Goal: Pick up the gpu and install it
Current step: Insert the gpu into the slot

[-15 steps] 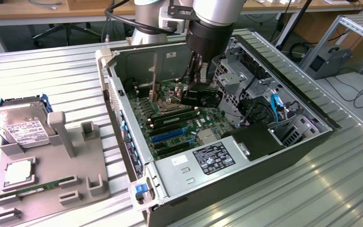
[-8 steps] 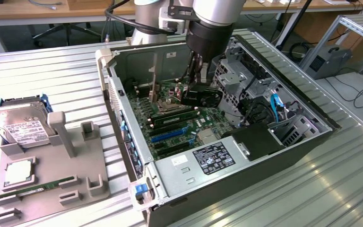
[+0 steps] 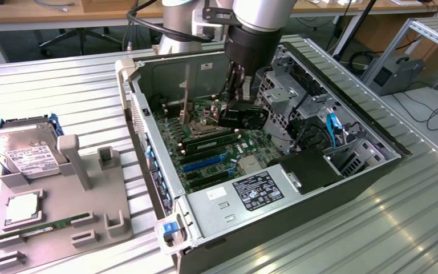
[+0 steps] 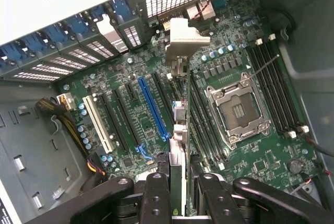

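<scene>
Tool [image 4: 179,185] clamps gpu [image 4: 180,130] over motherboard [image 4: 261,158]; power-supply label [image 3: 257,191] illegible.

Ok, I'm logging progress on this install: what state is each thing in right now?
gpu: held edge-on above the motherboard, not seated.
gripper: shut on the gpu.
blue slot: empty.
computer case: open.
hard drive: outside the case.

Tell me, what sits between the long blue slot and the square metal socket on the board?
In the wrist view: the gpu, gripped edge-on by the pincer, plus black slots beside the socket.
</scene>
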